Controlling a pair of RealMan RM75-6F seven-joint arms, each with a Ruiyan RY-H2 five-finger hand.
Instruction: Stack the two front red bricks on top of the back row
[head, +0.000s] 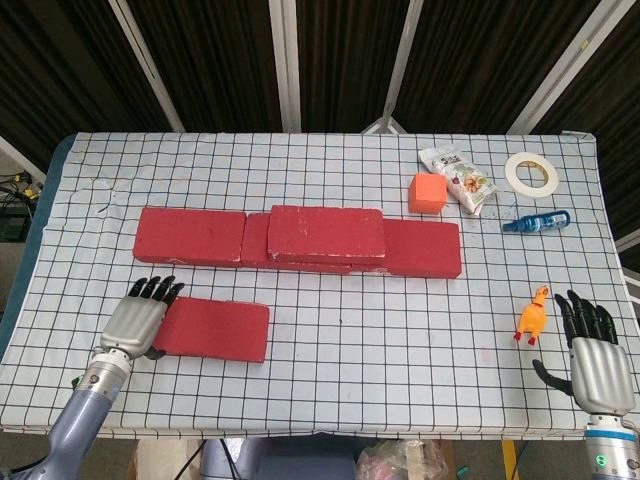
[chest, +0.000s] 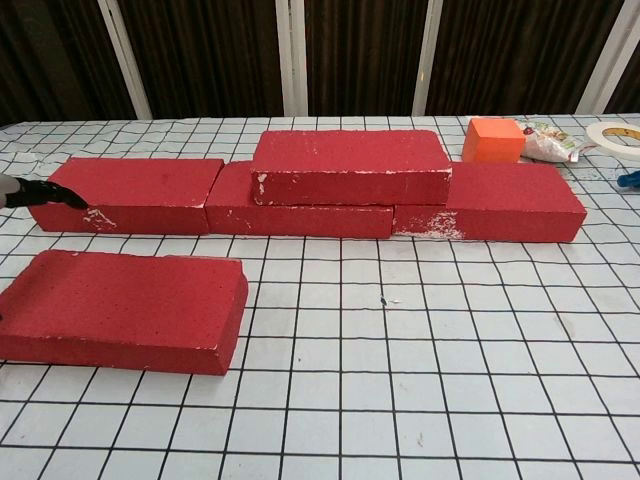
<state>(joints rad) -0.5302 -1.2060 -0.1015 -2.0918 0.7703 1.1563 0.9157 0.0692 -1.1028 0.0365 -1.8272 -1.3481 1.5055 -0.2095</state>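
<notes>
Open cloth between front brick (head: 210, 329) and back row (head: 190, 237); rubber chicken (head: 532, 314) just beside right hand (head: 593, 358).

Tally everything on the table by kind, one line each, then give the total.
Red bricks: 5: front brick, stacked brick, and back row left, middle, right
Orange cube: 1
Snack packet: 1
Tape roll: 1
Blue bottle: 1
Rubber chicken toy: 1
Total: 10
</notes>
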